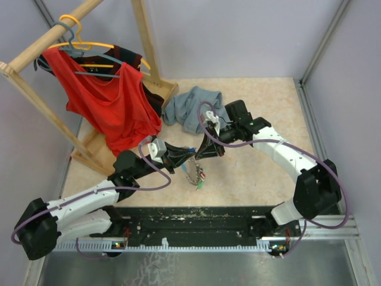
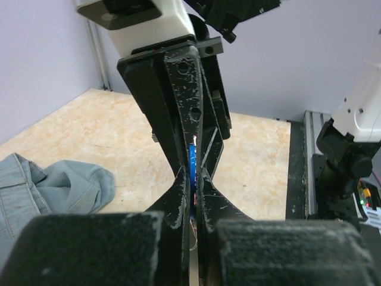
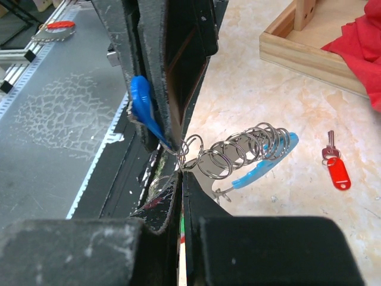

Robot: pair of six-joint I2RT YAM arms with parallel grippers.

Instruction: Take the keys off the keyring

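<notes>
First, hold the blue key point(image 3: 141, 104) pinched in the left gripper point(image 2: 191, 179) above the middle of the worktop point(image 1: 256, 173). Brace with the right gripper point(image 3: 181, 176), pressed shut at the chain point(image 3: 238, 156) end of the keyring point(image 3: 256, 171); actual hold there not discernible. Pull apart slowly, sliding the key round its split ring point(image 3: 191, 148), keeping the dangling chain untangled.

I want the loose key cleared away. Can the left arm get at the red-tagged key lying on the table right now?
Probably not yet: the left gripper looks shut on the blue key at the keyring. The red-tagged key lies in the open, so nothing else blocks it.
</notes>
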